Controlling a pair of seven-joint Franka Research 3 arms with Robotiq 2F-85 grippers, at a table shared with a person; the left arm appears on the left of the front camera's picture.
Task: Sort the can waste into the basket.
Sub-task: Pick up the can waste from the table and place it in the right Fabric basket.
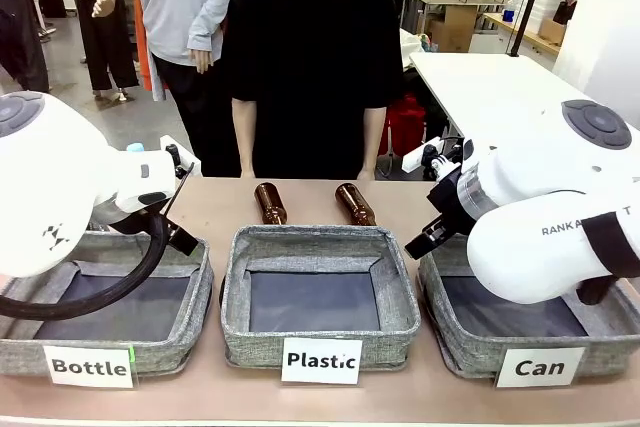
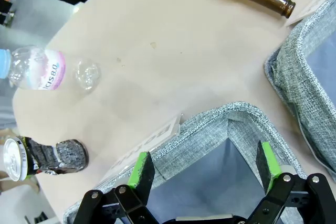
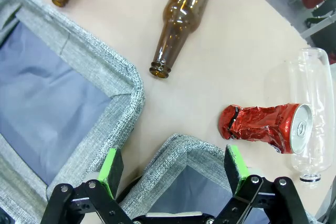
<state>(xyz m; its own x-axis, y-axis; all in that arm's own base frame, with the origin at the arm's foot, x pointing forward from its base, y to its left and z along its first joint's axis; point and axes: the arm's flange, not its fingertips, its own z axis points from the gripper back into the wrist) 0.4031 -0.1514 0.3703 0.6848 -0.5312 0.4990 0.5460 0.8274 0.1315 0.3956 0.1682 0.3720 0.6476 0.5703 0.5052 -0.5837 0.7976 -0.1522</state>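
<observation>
The red can (image 3: 265, 124), crushed and with a silver end, stands upright on the table just beyond the corner of the Can basket (image 3: 176, 148). My right gripper (image 3: 173, 163) hangs open over that corner with nothing between its fingers. The dark can (image 2: 44, 156), dented and with a silver end, stands on the table past the Bottle basket (image 2: 231, 114). My left gripper (image 2: 203, 161) is open and empty above that basket's corner. From the front, the Can basket (image 1: 470, 332) stands at the right with its white label; both arms hide the cans.
Two brown bottles (image 1: 269, 203) (image 1: 355, 204) lie behind the Plastic basket (image 1: 320, 332) in the middle. A clear plastic bottle (image 2: 37, 69) stands near the dark can, another (image 3: 311, 93) lies beside the red can. A person in black (image 1: 315, 57) stands at the far edge.
</observation>
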